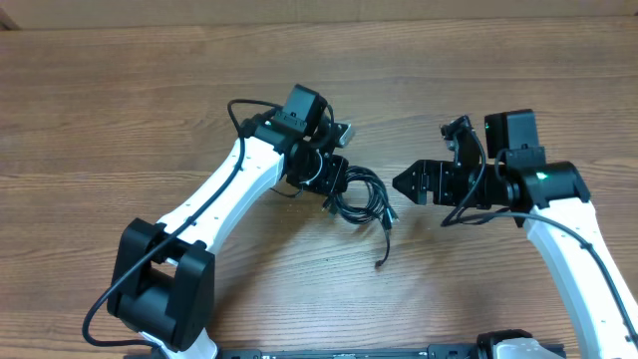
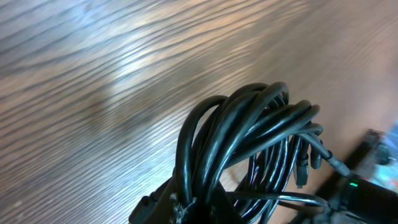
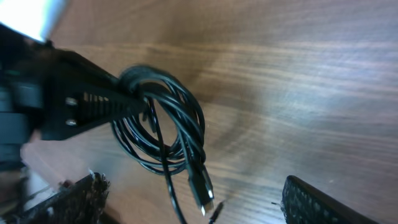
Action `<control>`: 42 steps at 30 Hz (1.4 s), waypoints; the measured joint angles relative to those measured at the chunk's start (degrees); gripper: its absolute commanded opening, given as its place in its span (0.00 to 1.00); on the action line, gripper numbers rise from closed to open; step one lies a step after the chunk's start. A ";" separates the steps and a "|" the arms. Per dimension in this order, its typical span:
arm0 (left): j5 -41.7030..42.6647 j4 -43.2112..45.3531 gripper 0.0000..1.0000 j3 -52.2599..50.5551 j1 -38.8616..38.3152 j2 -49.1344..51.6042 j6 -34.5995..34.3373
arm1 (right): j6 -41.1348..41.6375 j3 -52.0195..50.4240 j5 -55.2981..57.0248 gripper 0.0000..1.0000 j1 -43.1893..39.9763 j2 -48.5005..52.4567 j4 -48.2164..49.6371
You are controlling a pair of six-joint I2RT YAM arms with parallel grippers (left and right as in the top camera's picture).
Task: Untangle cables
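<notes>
The cables (image 1: pixel 361 199) are a coiled bundle of thin black cords lifted just off the wooden table. My left gripper (image 1: pixel 334 189) is shut on the bundle's left side. In the left wrist view the loops (image 2: pixel 249 130) fan up and right out of the jaws (image 2: pixel 205 208). One loose tail hangs toward the table's front (image 1: pixel 382 254). My right gripper (image 1: pixel 401 182) is open and empty, just right of the bundle and facing it. In the right wrist view (image 3: pixel 193 199) its fingers are spread wide below the coil (image 3: pixel 180 118). A plug with a silvery tip (image 3: pixel 200 185) dangles between them.
The wooden table (image 1: pixel 150 90) runs to a far edge at the top of the overhead view. The left arm's own thick black wire (image 1: pixel 239 110) loops beside its wrist. The left gripper's black finger (image 3: pixel 87 106) reaches in from the left in the right wrist view.
</notes>
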 measured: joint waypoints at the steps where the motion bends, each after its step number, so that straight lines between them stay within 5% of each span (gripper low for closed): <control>1: 1.18 0.04 0.04 0.52 0.04 0.00 0.26 | -0.09 0.00 -0.44 0.87 0.00 0.76 -0.28; 8: 9.22 0.20 0.04 2.19 -0.13 0.00 1.22 | -0.94 0.00 -1.95 0.77 0.00 2.27 -0.33; 27: 15.61 2.27 0.04 2.19 -0.98 0.00 1.22 | -1.66 0.00 -2.69 0.04 0.04 2.27 -0.37; 42: 7.69 -0.74 0.04 2.60 -1.36 0.02 1.03 | 0.24 0.00 3.80 0.04 0.55 2.27 -1.88</control>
